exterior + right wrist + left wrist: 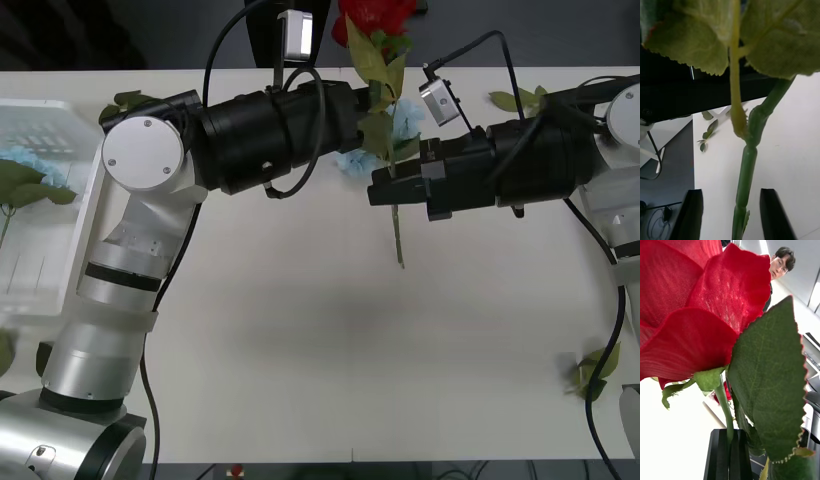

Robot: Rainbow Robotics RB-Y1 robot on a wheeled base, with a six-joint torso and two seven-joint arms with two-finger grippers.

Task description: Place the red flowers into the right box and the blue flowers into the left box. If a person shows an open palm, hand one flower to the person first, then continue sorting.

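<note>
A red flower (375, 15) with a long green stem and big leaves hangs upright over the table's far middle. My left gripper (365, 100) is shut on the upper stem just under the bloom (688, 315), its black fingers (720, 455) pinching it. My right gripper (382, 188) reaches in lower down, open, with the stem (747, 165) standing between its two black fingers (690, 213) and a gap on each side. A blue flower (405, 118) lies on the table behind the stem. The white left box (40, 125) holds another blue flower (25, 160). The right box is out of view.
Loose green leaves lie at the far right (520, 98) and near the front right corner (595, 375). A leafy stem (30, 190) lies in the left box. The white tabletop (330, 360) stretches in front of both arms.
</note>
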